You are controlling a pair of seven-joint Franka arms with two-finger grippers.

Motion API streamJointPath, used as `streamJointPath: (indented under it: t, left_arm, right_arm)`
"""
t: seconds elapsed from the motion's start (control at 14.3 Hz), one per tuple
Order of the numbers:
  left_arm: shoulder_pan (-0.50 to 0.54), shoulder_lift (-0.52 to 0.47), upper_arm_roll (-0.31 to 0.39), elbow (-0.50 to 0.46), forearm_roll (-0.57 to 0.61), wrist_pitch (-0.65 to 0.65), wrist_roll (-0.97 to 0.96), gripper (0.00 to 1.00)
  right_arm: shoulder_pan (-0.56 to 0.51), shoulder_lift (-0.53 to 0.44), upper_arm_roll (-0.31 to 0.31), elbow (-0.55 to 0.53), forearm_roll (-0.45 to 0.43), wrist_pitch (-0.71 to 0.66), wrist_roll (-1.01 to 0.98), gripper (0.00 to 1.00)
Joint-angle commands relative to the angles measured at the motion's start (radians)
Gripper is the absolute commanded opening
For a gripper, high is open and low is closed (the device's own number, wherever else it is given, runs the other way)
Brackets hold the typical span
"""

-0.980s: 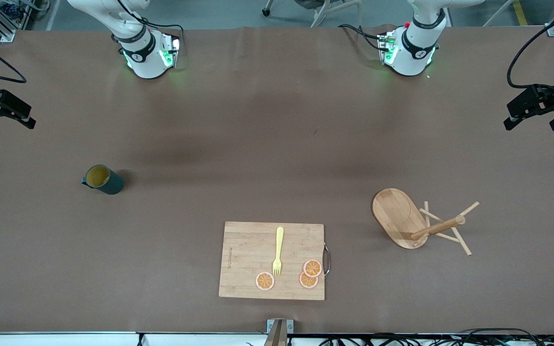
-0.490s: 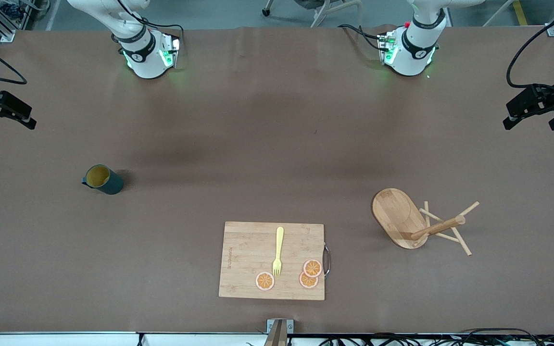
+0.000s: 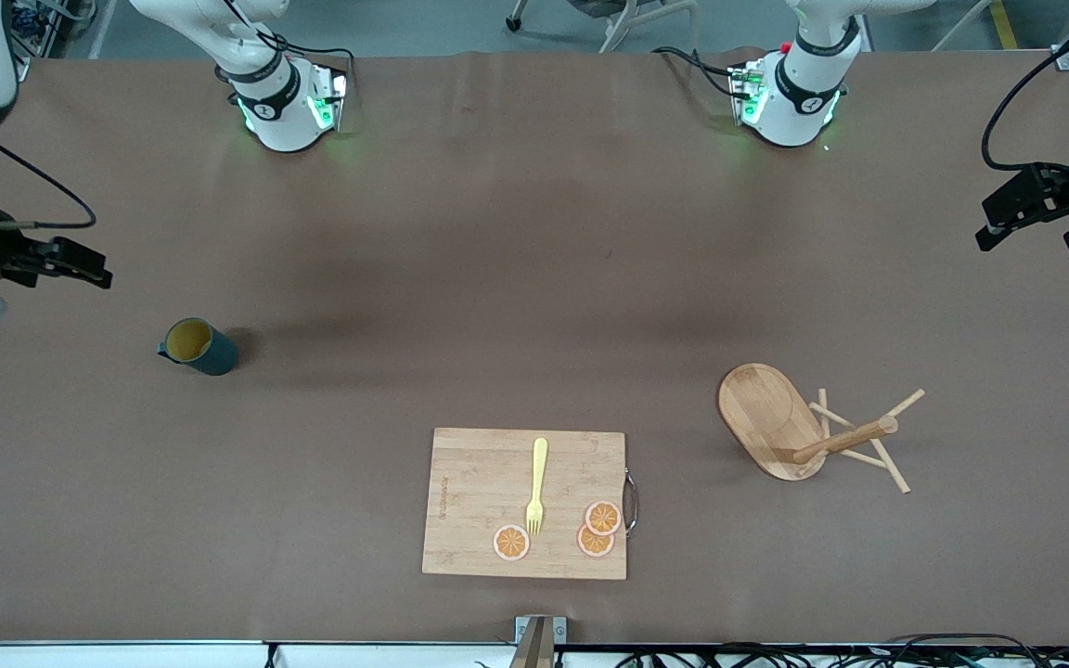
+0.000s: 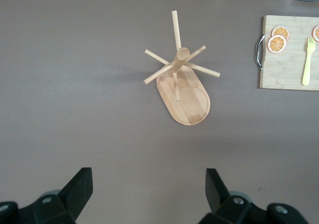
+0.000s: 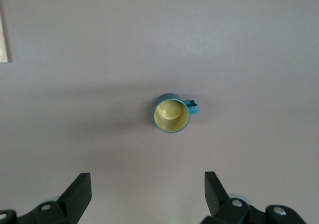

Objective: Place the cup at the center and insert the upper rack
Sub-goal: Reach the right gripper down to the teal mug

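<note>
Standing upright toward the right arm's end of the table: small dark teal-grey cup [image 3: 199, 346] with mustard-yellow inside, untouched, not yet at the centre. Standing toward the left arm's end: light bamboo upper rack [image 3: 808, 430], oval base, central post, thin peg arms, nothing hanging on it. Lying nearer the front camera, between them: rectangular bamboo cutting board [image 3: 470, 482] carrying a yellow fork [image 3: 536, 485] and orange slices [image 3: 510, 542]. Right gripper [image 5: 147, 194] is hovering above the table near the cup, fingers spread, empty. Left gripper [image 4: 148, 190] is hovering near the rack, fingers spread, empty. Judgement: both steps are remaining.
</note>
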Motion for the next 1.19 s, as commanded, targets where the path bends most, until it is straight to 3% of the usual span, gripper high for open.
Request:
streamJointPath:
  t: [0.0, 0.42, 0.7, 1.12]
  left_arm:
    - [-0.002, -0.010, -0.001, -0.003, 0.017, -0.011, -0.001, 1.00]
    - [-0.006, 0.007, -0.007, -0.001, 0.014, 0.002, -0.004, 1.00]
    - [0.000, 0.008, -0.004, 0.000, 0.007, 0.005, -0.003, 1.00]
    - [-0.002, 0.007, -0.004, 0.002, 0.002, 0.011, 0.002, 1.00]
  right_arm:
    - [-0.012, 0.082, 0.005, 0.004, -0.006, -0.002, 0.015, 1.00]
    - [-0.019, 0.228, 0.005, -0.102, 0.000, 0.117, 0.022, 1.00]
    - [-0.019, 0.318, 0.007, -0.117, 0.003, 0.197, 0.022, 1.00]
    - [-0.002, 0.345, 0.007, -0.201, 0.009, 0.303, 0.022, 1.00]
